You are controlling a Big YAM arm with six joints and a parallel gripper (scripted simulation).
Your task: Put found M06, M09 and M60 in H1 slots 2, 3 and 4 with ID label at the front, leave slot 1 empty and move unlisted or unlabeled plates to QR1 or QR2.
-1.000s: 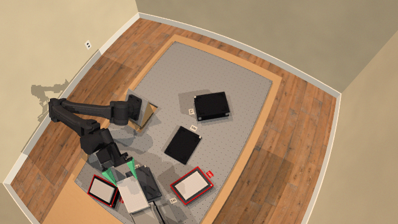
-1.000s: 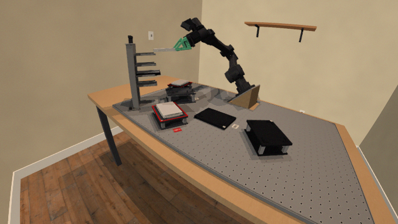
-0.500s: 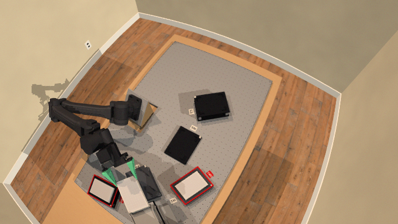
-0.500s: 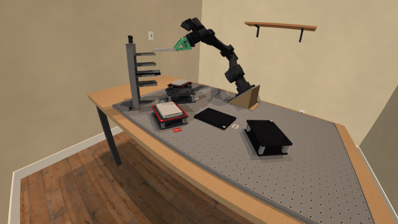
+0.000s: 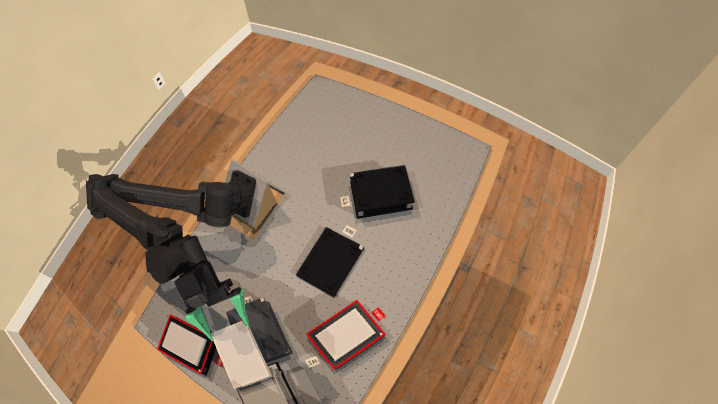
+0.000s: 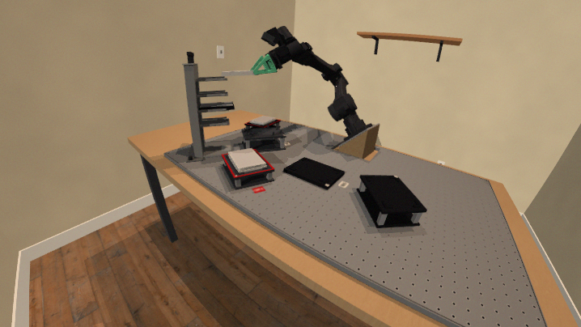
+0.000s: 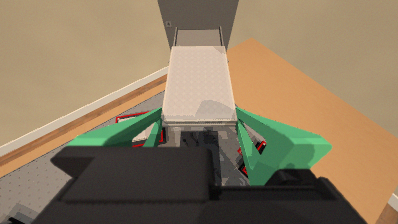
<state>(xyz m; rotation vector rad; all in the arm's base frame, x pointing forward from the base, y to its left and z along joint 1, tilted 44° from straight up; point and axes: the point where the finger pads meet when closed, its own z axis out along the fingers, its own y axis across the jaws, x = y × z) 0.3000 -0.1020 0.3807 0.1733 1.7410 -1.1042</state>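
Jaws set wide, gripping the near short end of a white microplate (image 7: 200,85), one green finger (image 7: 280,145) on each long side. Microplate is flat and level, in the air, long axis aimed at the plate hotel H1 (image 6: 190,101). In the exterior view the microplate (image 6: 237,73) sits just above the top shelf (image 6: 212,78). Its far end is over the shelf tip and most of it is still out in front. Near end face in the wrist view is too blurred to read any ID.

Hotel has four shelves on a grey post at the left end of the tabletop (image 6: 162,136). Cannot tell what sits on the lower shelves.

From the top, the microplate (image 5: 241,354) hangs between two red-rimmed quarantine nests. The left one (image 5: 165,331) and the right one (image 5: 332,318) each hold a pale plate. Red tag (image 5: 379,314) by the right nest, writing too small to read.

Deck label (image 5: 312,361) near the hotel foot reads H1, upside down. Another label (image 5: 348,230) reads N6, upside down, beside a flat black nest (image 5: 329,261). A raised black nest (image 5: 381,190) stands farther out, and its label (image 5: 344,200) is not legible. Dark station (image 5: 266,326) lies right beside the held microplate.
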